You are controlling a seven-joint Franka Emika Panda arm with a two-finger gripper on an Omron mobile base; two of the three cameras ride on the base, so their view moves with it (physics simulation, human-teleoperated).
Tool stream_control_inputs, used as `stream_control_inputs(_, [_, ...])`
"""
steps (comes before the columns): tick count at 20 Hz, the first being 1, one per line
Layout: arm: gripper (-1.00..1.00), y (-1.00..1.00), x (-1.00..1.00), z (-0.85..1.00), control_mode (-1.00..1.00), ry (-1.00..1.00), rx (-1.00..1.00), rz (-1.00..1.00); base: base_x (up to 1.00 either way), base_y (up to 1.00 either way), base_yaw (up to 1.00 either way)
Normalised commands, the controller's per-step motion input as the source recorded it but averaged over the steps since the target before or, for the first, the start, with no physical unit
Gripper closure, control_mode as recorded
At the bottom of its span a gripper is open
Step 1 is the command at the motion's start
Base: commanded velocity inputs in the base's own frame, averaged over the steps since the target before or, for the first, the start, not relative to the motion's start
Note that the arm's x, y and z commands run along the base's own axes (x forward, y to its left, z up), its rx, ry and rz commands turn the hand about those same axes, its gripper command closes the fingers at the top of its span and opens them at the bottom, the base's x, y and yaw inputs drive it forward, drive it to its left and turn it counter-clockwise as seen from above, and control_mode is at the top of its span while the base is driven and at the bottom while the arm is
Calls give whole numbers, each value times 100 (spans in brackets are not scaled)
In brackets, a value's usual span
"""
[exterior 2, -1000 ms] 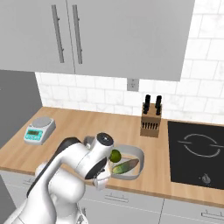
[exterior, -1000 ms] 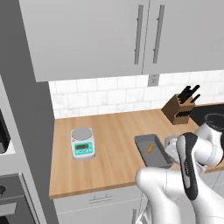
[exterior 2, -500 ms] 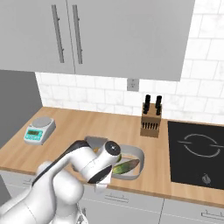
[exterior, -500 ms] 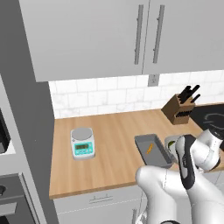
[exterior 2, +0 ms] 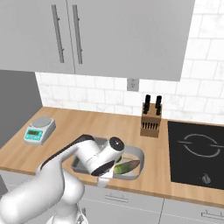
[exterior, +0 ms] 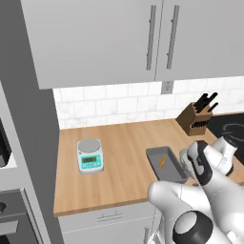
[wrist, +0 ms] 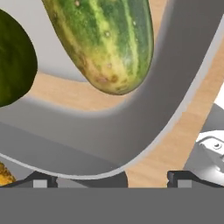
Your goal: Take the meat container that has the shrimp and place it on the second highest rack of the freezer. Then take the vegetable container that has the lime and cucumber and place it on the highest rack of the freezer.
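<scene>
On the wooden counter [exterior: 124, 157] in the left base view, the shallow dark grey rectangular meat container [exterior: 164, 164] sits right of the small grey kitchen scale [exterior: 89, 155], with the tiny orange shrimp [exterior: 162, 163] inside it. White arm's wrist crowds the tray's right edge; jaws hidden there.

Right base view: tray mostly behind the arm, just its corner [exterior 2: 78, 164] showing, well right of the scale [exterior 2: 38, 130]. Round pale grey-white vegetable container [exterior 2: 136, 155] lies touching or just beside the tray on the side away from the scale, stubby yellow-green cucumber [exterior 2: 127, 166] in it. Wooden knife block [exterior 2: 151, 123] behind the bowl, black cooktop [exterior 2: 197, 151] farther right. Freezer not seen.

Hand view: gripper [wrist: 113, 178] fingertips spread wide, the tray's dark corner between them, hovering right beside the bowl's pale rim [wrist: 144, 131]. Cucumber [wrist: 107, 41] and dark green lime [wrist: 13, 61] close up; orange bit of shrimp [wrist: 5, 174] at lower left.

Risk, as a judgement: hand is lined up over the tray's edge, but close beside the bowl rim, so closing now could grab the wrong container first. Both rims so close, a finger could also wedge between them and shove one, spilling the shrimp or the lime.
</scene>
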Motion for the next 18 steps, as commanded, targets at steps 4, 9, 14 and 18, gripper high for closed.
stream_control_inputs(4, [-100, 32, -15, -33, -100, 0, -3, 14, 0, 0, 0])
stream_control_inputs(9, [-100, 12, -40, -1, -100, -15, -1, 9, 0, 0, 0])
stream_control_inputs(14, [-100, 18, -20, -2, -100, -7, 0, 4, 0, 0, 0])
stream_control_inputs(18, [-100, 51, 8, -11, -100, 0, 0, 4, 0, 0, 0])
